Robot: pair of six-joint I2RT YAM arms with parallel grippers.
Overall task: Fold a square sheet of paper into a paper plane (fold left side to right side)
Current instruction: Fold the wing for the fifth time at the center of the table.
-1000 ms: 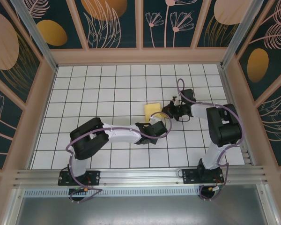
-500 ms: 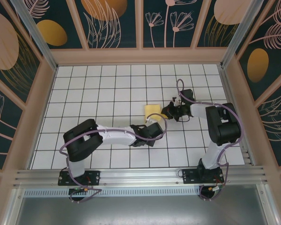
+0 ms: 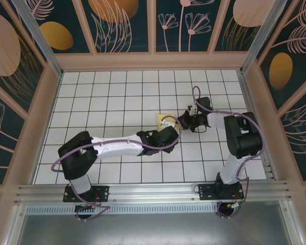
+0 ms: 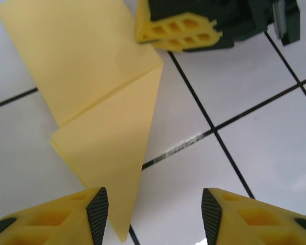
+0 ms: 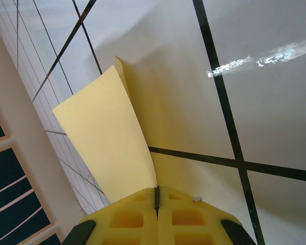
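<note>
Premises: a purpose-built robot test cell of laboratory type. Grounds: two robot arms, with the left arm base (image 3: 85,194) and the right arm base (image 3: 219,192), are bolted to an aluminium rail (image 3: 153,193) at the near edge. The worktop (image 3: 107,97) is white with a ruled black grid. Printed botanical wall panels (image 3: 122,25) in wood-toned frames, with aluminium corner posts (image 3: 38,33), enclose it on three sides.

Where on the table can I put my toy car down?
The white tiles between the back wall and the left arm are bare, and the near tiles between both arms too. It is crowded mid-table, where the left gripper and right gripper meet the yellow paper.
</note>
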